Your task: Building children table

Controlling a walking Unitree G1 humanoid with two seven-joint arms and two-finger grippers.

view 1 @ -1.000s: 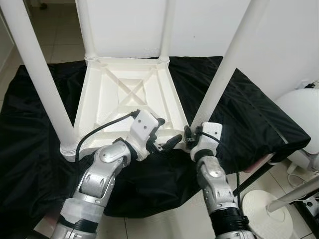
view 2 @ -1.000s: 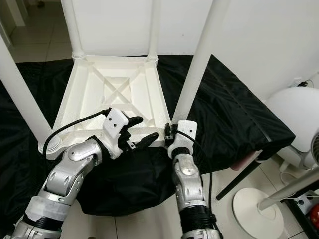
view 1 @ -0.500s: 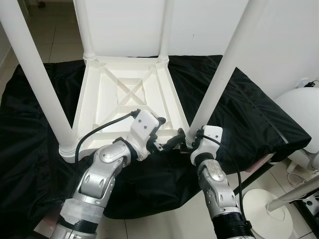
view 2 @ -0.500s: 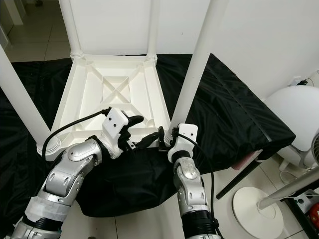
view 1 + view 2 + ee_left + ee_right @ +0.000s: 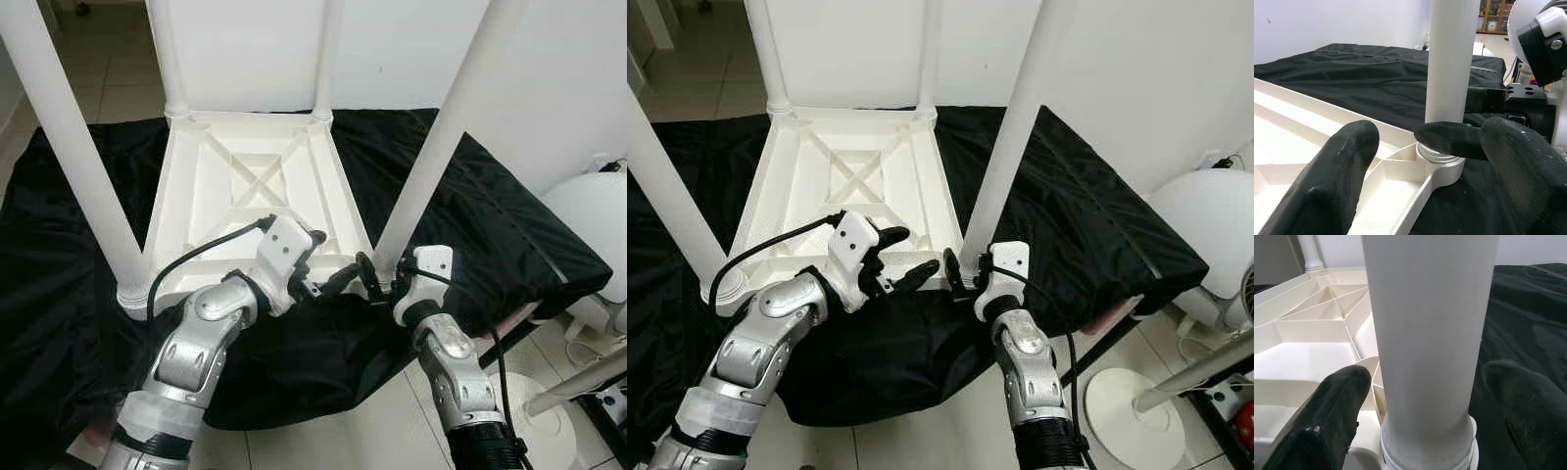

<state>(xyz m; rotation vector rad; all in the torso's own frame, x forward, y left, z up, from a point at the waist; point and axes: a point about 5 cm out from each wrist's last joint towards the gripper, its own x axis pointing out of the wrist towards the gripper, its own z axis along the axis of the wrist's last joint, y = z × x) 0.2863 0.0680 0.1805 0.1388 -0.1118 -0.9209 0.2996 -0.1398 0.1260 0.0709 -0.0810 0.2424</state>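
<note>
Upturned white children's table (image 5: 250, 186) lies top-down on a black cloth (image 5: 59, 255), so that its ribbed underside and corner sockets face upward for fitting legs. All four legs stand in their corners: near-left leg (image 5: 73, 147), two far legs (image 5: 168, 54) at the back, and near-right leg (image 5: 441, 137), the one being worked on.

Left gripper (image 5: 328, 279) reaches across the table's near edge toward the base of the near-right leg. In the left wrist view its fingers (image 5: 1337, 176) are spread wide and hold nothing; they point at the collar (image 5: 1442, 161) where leg meets socket, apparently to steady that corner.

Right gripper (image 5: 960, 277) sits at the foot of the same leg from the robot's side. In the right wrist view its two fingers (image 5: 1327, 416) stand open on either side of the leg (image 5: 1430, 333), bracketing it just above the collar; whether either pad touches the leg cannot be told. This straddling placement suits closing on the leg to turn or press it home, so the seating of the last leg is probably the step in hand.
</note>
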